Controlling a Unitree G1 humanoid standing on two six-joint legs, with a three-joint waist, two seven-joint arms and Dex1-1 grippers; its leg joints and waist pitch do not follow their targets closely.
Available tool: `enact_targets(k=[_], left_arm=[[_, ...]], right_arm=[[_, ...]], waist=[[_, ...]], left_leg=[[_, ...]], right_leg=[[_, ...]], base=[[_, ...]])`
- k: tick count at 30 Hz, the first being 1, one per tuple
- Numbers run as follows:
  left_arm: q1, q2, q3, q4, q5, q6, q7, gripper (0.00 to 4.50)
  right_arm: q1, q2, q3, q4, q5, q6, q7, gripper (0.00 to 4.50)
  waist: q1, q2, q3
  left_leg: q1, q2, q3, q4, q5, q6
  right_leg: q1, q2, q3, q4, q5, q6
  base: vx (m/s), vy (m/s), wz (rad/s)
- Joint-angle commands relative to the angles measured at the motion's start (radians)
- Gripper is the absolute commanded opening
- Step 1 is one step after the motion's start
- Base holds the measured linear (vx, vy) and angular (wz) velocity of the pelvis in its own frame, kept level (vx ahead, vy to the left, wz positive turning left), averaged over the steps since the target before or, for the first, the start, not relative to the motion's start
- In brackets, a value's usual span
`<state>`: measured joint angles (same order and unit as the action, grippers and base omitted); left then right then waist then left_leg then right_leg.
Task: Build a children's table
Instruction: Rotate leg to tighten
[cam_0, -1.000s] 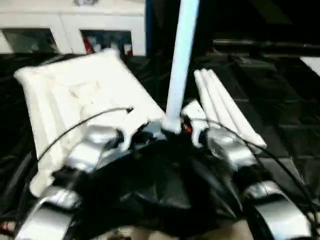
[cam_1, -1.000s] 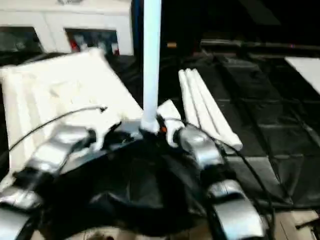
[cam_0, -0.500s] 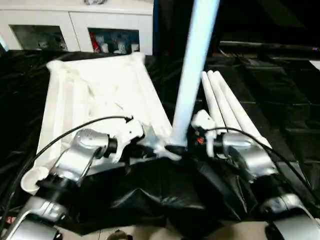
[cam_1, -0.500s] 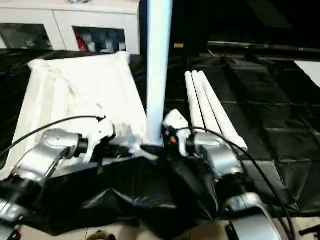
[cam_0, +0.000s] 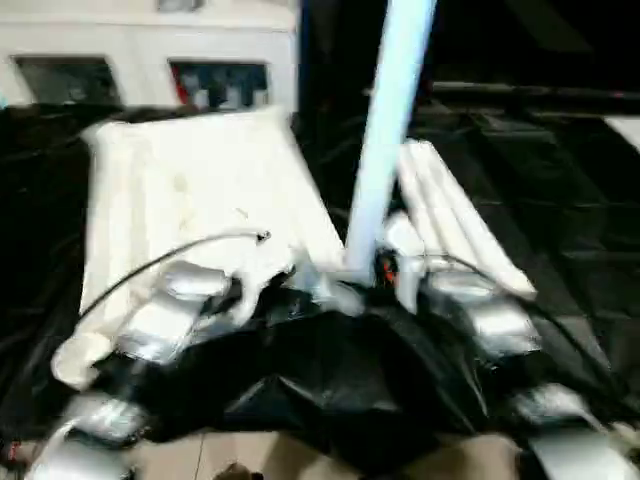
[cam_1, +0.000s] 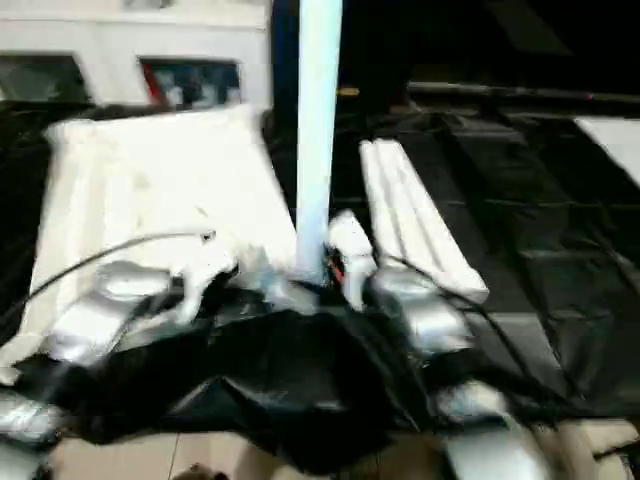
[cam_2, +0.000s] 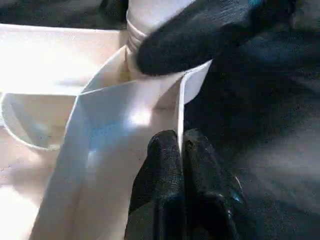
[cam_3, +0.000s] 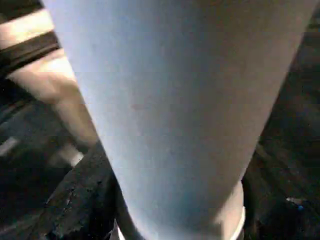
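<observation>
Pinching tabletop (cam_2: 100, 165) rim: left end effector (cam_2: 181, 150) | right end effector (cam_0: 385, 265): grip unclear | leg (cam_0: 385, 140) top cropped

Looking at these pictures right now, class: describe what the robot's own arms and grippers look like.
Both forearms are rounded silver shells, the left forearm and the right forearm. White housings sit at the wrists, with a small red mark by the right one. A thin black cable arcs over the left arm. The left gripper has textured black fingers with rounded tips.
</observation>
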<state>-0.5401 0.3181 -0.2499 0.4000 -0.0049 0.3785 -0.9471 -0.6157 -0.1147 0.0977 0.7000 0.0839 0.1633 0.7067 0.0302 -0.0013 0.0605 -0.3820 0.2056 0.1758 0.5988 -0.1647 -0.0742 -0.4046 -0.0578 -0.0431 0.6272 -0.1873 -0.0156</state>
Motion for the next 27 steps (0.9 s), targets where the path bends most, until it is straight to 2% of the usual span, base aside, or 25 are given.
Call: enact_targets(k=[1, 2, 3, 4, 6, 8, 11, 12, 13, 15, 18, 20, 21, 22, 23, 25, 27], left_arm=[[-0.044, -0.035, 0.037, -0.016, -0.02, 0.015, 0.069, 0.0], [-0.077, -0.075, 0.062, 0.018, -0.011, 0.04, 0.162, 0.0], [-0.084, -0.083, 0.067, 0.025, -0.01, 0.044, 0.18, 0.0], [-0.106, -0.107, 0.082, 0.049, -0.005, 0.056, 0.236, 0.0], [-0.142, -0.148, 0.105, 0.089, 0.002, 0.071, 0.331, 0.0], [-0.155, -0.164, 0.109, 0.103, 0.005, 0.063, 0.359, 0.0], [-0.166, -0.179, 0.104, 0.121, 0.014, 0.026, 0.37, 0.0], [-0.164, -0.178, 0.101, 0.12, 0.014, 0.024, 0.365, 0.0], [-0.16, -0.175, 0.096, 0.114, 0.014, 0.015, 0.354, 0.0], [-0.147, -0.164, 0.083, 0.099, 0.011, 0.003, 0.326, 0.0], [-0.135, -0.153, 0.075, 0.084, 0.004, 0.002, 0.295, 0.0], [-0.126, -0.141, 0.066, 0.075, 0.0, -0.009, 0.266, 0.0], [-0.101, -0.106, 0.041, 0.046, -0.007, -0.026, 0.182, 0.0], [-0.092, -0.093, 0.034, 0.035, -0.011, -0.031, 0.152, 0.0], [-0.082, -0.08, 0.029, 0.022, -0.015, -0.028, 0.126, 0.0], [-0.068, -0.057, 0.021, 0.003, -0.023, -0.028, 0.085, 0.0], [-0.054, -0.032, 0.012, -0.01, -0.032, -0.035, 0.045, 0.0]], right_arm=[[-0.003, 0.029, 0.014, 0.066, -0.029, 0.024, -0.09, 2.72], [-0.036, 0.075, -0.02, 0.119, -0.009, 0.026, -0.193, 2.72], [-0.043, 0.084, -0.027, 0.129, -0.006, 0.026, -0.213, 2.72], [-0.064, 0.109, -0.043, 0.162, 0.001, 0.024, -0.274, 2.72], [-0.106, 0.155, -0.064, 0.229, -0.002, 0.014, -0.376, 2.71], [-0.125, 0.176, -0.063, 0.262, -0.013, -0.001, -0.419, 2.71], [-0.154, 0.209, -0.058, 0.31, -0.033, -0.051, -0.434, 2.71], [-0.156, 0.213, -0.064, 0.309, -0.024, -0.055, -0.415, 2.71], [-0.154, 0.215, -0.07, 0.302, -0.011, -0.051, -0.386, 3.06], [-0.153, 0.212, -0.079, 0.293, 0.008, -0.048, -0.328, 3.41], [-0.159, 0.201, -0.07, 0.302, -0.001, -0.063, -0.291, 3.62], [-0.157, 0.189, -0.056, 0.299, -0.01, -0.073, -0.268, 3.78], [-0.141, 0.15, -0.017, 0.285, -0.033, -0.101, -0.187, 3.88], [-0.134, 0.136, -0.007, 0.276, -0.038, -0.107, -0.151, 3.88], [-0.122, 0.12, 0.001, 0.257, -0.039, -0.108, -0.118, 3.94], [-0.099, 0.091, 0.012, 0.216, -0.035, -0.103, -0.056, 4.27], [-0.08, 0.064, 0.018, 0.178, -0.032, -0.094, -0.001, 4.31]], waist=[[0.0, -0.001, -0.068], [0.0, -0.003, -0.067], [-0.002, -0.001, -0.069], [0.003, 0.0, -0.073], [0.002, 0.002, -0.076], [0.004, 0.0, -0.08], [0.005, -0.001, -0.081], [0.005, -0.003, -0.079], [0.006, -0.002, -0.077], [0.005, -0.002, -0.077], [0.001, -0.003, -0.076], [0.002, -0.002, -0.076], [0.003, -0.001, -0.076], [0.002, -0.001, -0.076], [0.002, 0.003, -0.076], [0.005, 0.003, -0.075], [0.007, 0.003, -0.074]], left_leg=[[0.018, 0.018, -0.006, -0.07, -0.252, -0.015], [0.019, 0.018, -0.006, -0.071, -0.252, -0.011], [0.018, 0.016, -0.005, -0.069, -0.235, -0.013], [0.017, 0.018, -0.005, -0.068, -0.214, -0.007], [0.015, 0.017, -0.004, -0.066, -0.185, -0.004], [0.012, 0.015, -0.002, -0.064, -0.147, 0.012], [0.01, 0.014, -0.001, -0.061, -0.126, 0.035], [0.01, 0.014, 0.001, -0.062, -0.135, 0.043], [0.01, 0.015, 0.0, -0.063, -0.14, 0.047], [0.012, 0.017, 0.0, -0.064, -0.152, 0.047], [0.01, 0.017, 0.0, -0.064, -0.161, 0.047], [0.011, 0.018, -0.001, -0.064, -0.159, 0.047], [0.012, 0.02, -0.001, -0.065, -0.159, 0.047], [0.009, 0.02, 0.0, -0.064, -0.165, 0.051], [0.012, 0.022, -0.001, -0.064, -0.168, 0.051], [0.014, 0.023, 0.0, -0.065, -0.163, 0.057], [0.015, 0.024, 0.0, -0.066, -0.174, 0.054]], right_leg=[[0.043, -0.071, 0.041, -0.088, -0.291, -0.197], [0.042, -0.07, 0.04, -0.09, -0.292, -0.194], [0.041, -0.069, 0.042, -0.088, -0.275, -0.196], [0.046, -0.069, 0.04, -0.085, -0.235, -0.199], [0.046, -0.066, 0.04, -0.078, -0.165, -0.213], [0.053, -0.065, 0.038, -0.071, -0.082, -0.228], [0.055, -0.067, 0.038, -0.067, -0.035, -0.238], [0.056, -0.068, 0.038, -0.07, -0.044, -0.24], [0.056, -0.068, 0.038, -0.071, -0.057, -0.238], [0.055, -0.068, 0.037, -0.072, -0.074, -0.236], [0.056, -0.068, 0.037, -0.073, -0.088, -0.238], [0.056, -0.07, 0.038, -0.073, -0.091, -0.241], [0.054, -0.07, 0.037, -0.074, -0.095, -0.244], [0.056, -0.07, 0.037, -0.072, -0.09, -0.247], [0.055, -0.07, 0.038, -0.071, -0.086, -0.248], [0.053, -0.068, 0.038, -0.07, -0.07, -0.254], [0.053, -0.069, 0.038, -0.07, -0.078, -0.254]], base=[[0.0, 0.0, 0.0], [0.0, 0.0, 0.0], [0.0, 0.0, 0.0], [0.0, 0.0, 0.0], [0.0, 0.0, 0.0], [0.0, 0.0, 0.0], [0.0, 0.0, 0.0], [0.0, 0.0, 0.0], [0.0, 0.0, 0.0], [0.0, 0.0, 0.0], [0.0, 0.0, 0.0], [0.0, 0.0, 0.0], [0.0, 0.0, 0.0], [0.0, 0.0, 0.0], [0.0, 0.0, 0.0], [0.0, 0.0, 0.0], [0.0, 0.0, 0.0]])
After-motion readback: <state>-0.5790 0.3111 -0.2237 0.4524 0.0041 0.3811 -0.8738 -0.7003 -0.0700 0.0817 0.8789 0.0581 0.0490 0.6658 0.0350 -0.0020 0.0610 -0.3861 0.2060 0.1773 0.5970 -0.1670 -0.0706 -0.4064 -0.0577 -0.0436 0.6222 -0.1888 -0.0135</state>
